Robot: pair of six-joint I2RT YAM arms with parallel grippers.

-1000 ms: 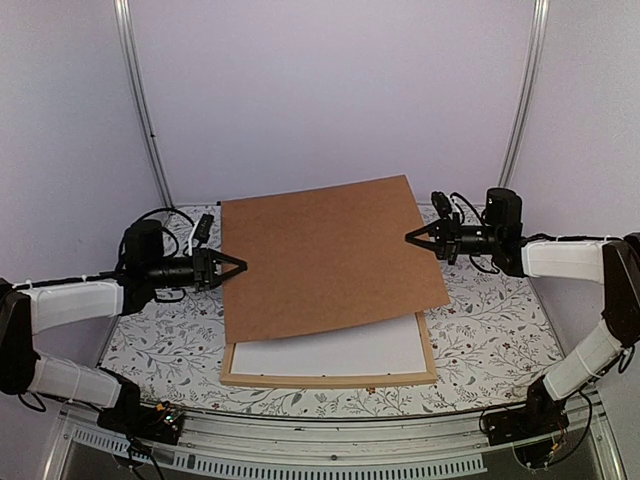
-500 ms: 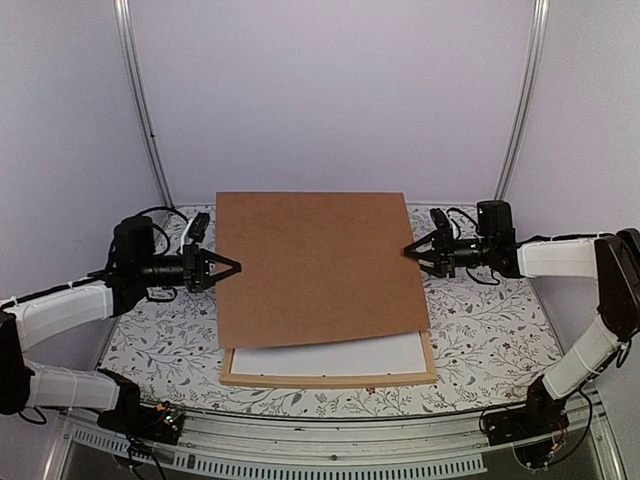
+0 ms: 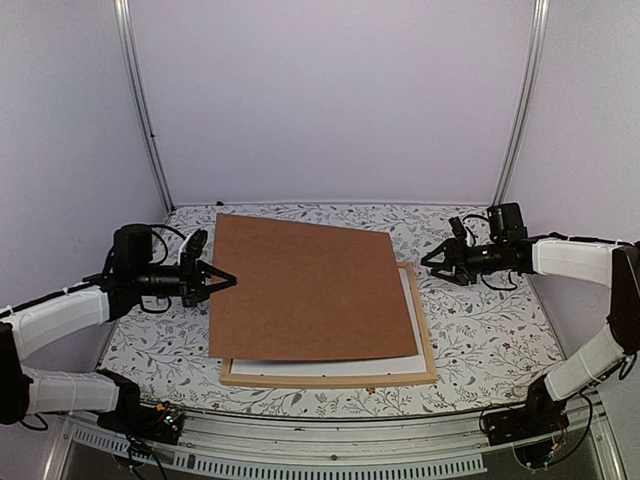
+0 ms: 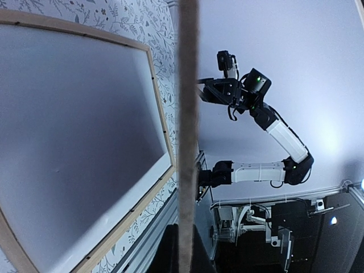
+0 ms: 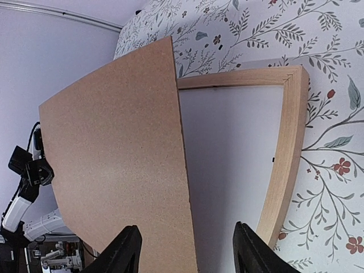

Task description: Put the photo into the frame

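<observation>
The tabletop (image 3: pixel 490 320) wears a print of leafy sprigs and is closed in by plain lilac walls (image 3: pixel 330 100), with a metal pole (image 3: pixel 140 100) in each back corner. The frame (image 3: pixel 330 379) lies flat near the front middle. A white sheet (image 3: pixel 330 366) fills it, and the photo cannot be made out. A brown board (image 3: pixel 310 295) slants over the frame, its left edge pinched in the closed jaws of the left gripper (image 3: pixel 226 281). The right gripper (image 3: pixel 430 266) hangs near the board's right edge, apart from it, jaws spread and holding nothing.
</observation>
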